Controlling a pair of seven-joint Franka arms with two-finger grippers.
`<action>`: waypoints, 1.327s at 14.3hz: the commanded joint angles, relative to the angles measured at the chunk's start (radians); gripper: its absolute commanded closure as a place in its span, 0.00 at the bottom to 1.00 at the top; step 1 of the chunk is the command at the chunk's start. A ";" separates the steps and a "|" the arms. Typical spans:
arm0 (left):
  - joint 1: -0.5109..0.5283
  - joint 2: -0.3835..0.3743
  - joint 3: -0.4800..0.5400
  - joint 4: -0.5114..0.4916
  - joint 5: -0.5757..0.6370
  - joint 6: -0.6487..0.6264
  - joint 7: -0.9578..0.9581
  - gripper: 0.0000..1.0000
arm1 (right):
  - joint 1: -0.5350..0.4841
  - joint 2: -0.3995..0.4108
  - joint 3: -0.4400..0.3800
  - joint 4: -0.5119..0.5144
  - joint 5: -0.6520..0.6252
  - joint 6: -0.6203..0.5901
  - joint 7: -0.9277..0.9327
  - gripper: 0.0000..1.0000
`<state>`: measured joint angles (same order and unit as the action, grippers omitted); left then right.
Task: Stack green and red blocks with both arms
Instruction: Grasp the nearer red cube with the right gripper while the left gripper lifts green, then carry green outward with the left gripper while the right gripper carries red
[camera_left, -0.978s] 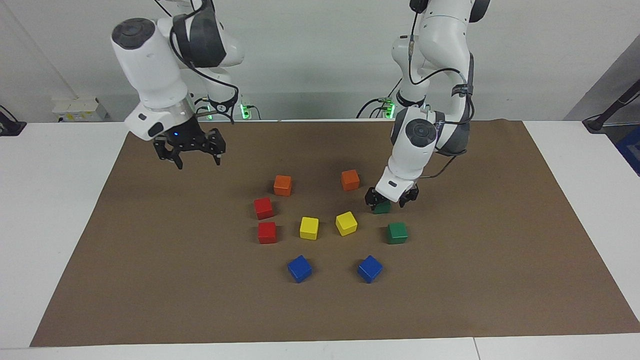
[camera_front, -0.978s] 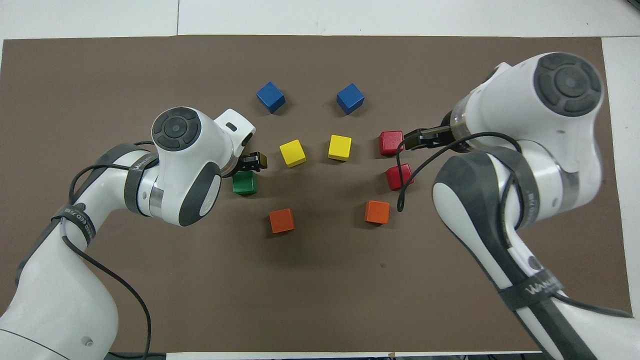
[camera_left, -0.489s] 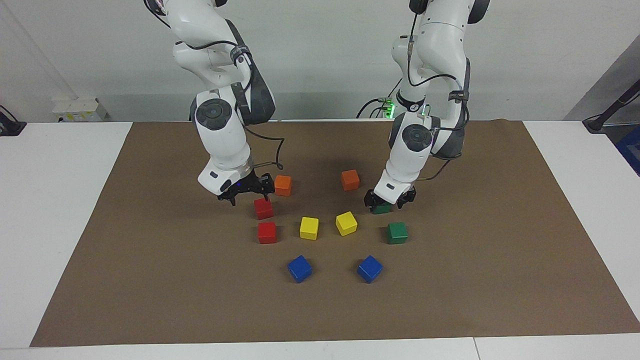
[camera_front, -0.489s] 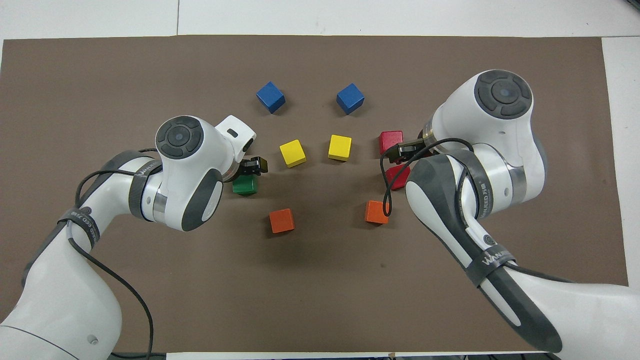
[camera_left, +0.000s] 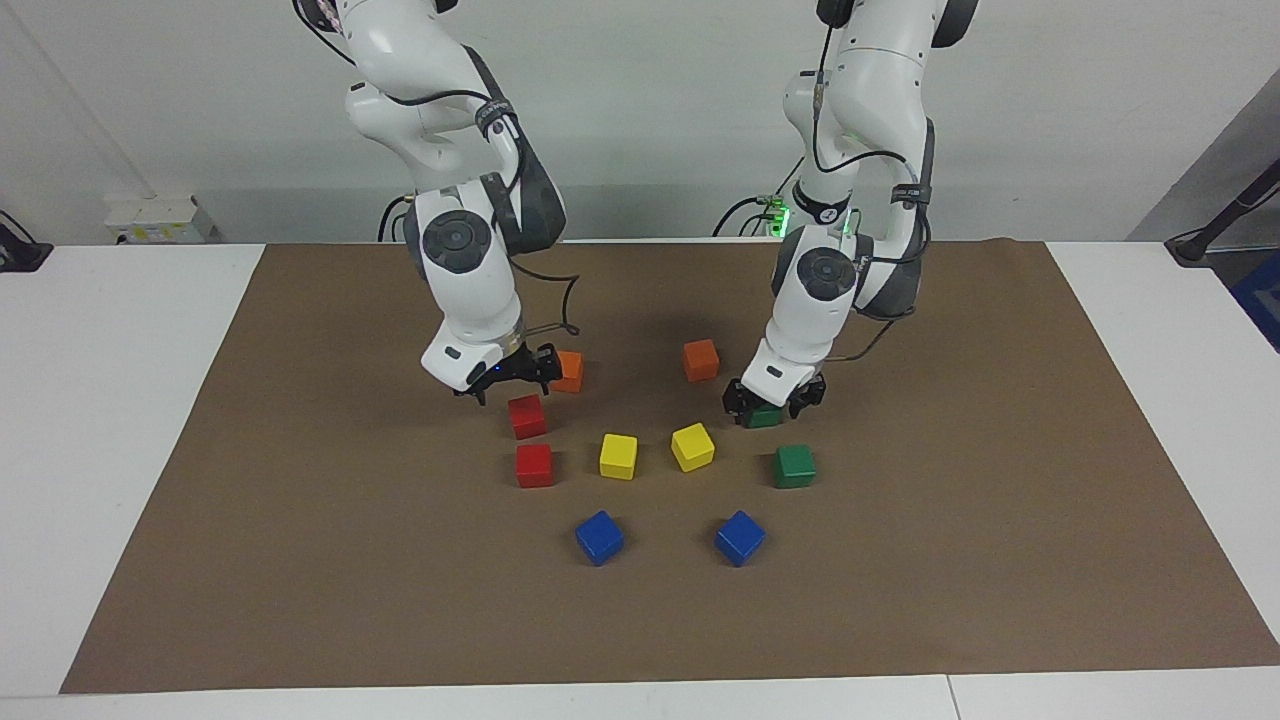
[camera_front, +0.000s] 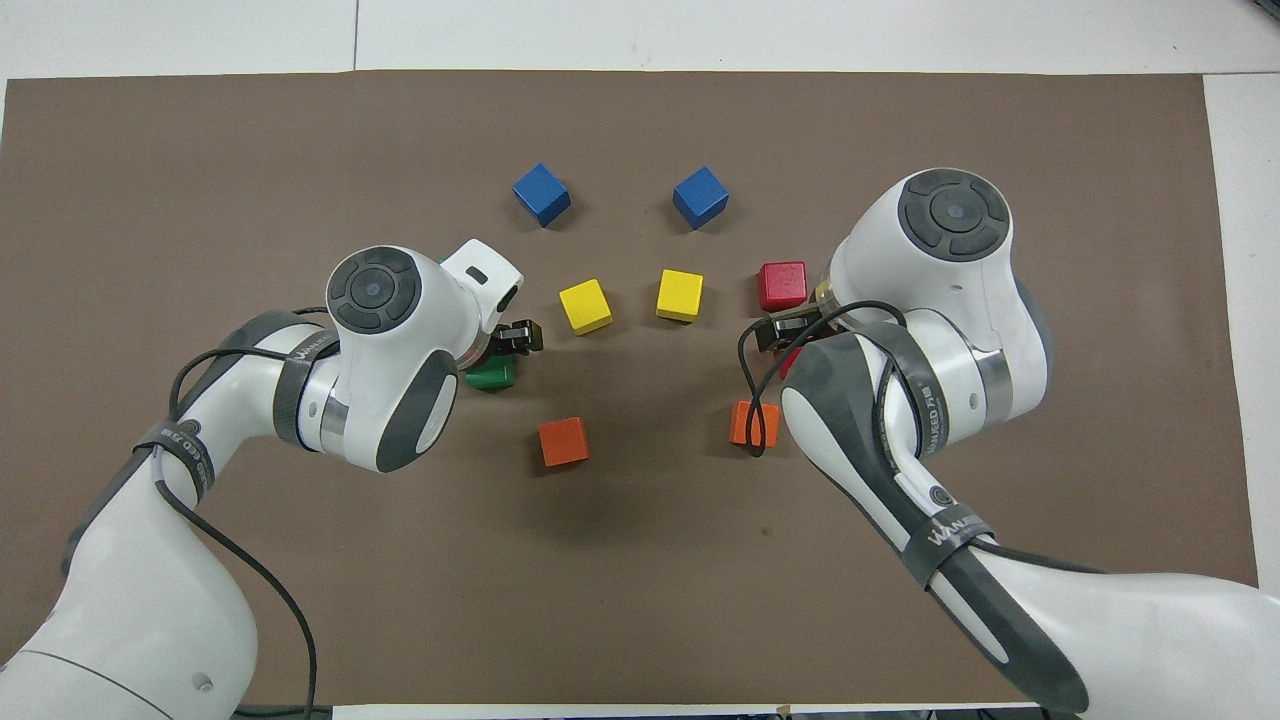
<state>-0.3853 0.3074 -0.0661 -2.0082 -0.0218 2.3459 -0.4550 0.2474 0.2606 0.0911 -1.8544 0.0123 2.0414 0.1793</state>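
Moved over the last second: right tool (camera_left: 508, 388), down from high over the mat's 10 o'clock part to a low hover at the cube ring; left tool (camera_left: 768, 404) nearly where it was. Clock set on the ring in the facing view, 12 toward the robots. Right tool: spread wide, holding nothing, just above the near red cube (camera_left: 527, 416) at 10 o'clock, slightly toward 12 of it, partly masking the orange cube (camera_left: 573, 371) at 11. Probably kept wide to clear both sides of the cube on the drop. Left tool: down around the near green cube (camera_left: 766, 416) at 2 o'clock, cube sitting on the mat (camera_left: 300, 500), not lifted. Grip made or not: not yet. Far red cube (camera_left: 534, 465) at 8 and far green cube (camera_left: 795, 465) at 4, both untouched, flat on the mat, likely left as stack bases. Reads as one colour per arm, each working its own end of the bench (camera_left: 100, 450), so no crossing over the middle. Yellow cubes (camera_left: 618, 455) at centre, blue cubes (camera_left: 599, 537) at 5 and 7, second orange cube (camera_left: 700, 359) at 1: not part of the job, just obstacles to steer round. No stack started yet. Risk, as a guess: nudging the orange cube at 11 on the right tool's descent.
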 joint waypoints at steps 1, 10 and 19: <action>-0.017 0.004 0.017 -0.021 0.014 0.045 -0.010 0.27 | 0.006 0.015 -0.002 -0.005 -0.015 0.028 0.037 0.00; -0.006 -0.011 0.017 0.012 0.051 -0.020 0.002 1.00 | 0.007 0.042 -0.002 -0.078 -0.017 0.160 0.042 0.00; 0.294 -0.191 0.017 0.151 -0.010 -0.408 0.359 1.00 | 0.015 0.052 -0.002 -0.156 -0.017 0.260 0.060 0.07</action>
<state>-0.1769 0.1764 -0.0427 -1.8420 -0.0042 1.9985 -0.2157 0.2573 0.3215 0.0910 -1.9691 0.0123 2.2600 0.2028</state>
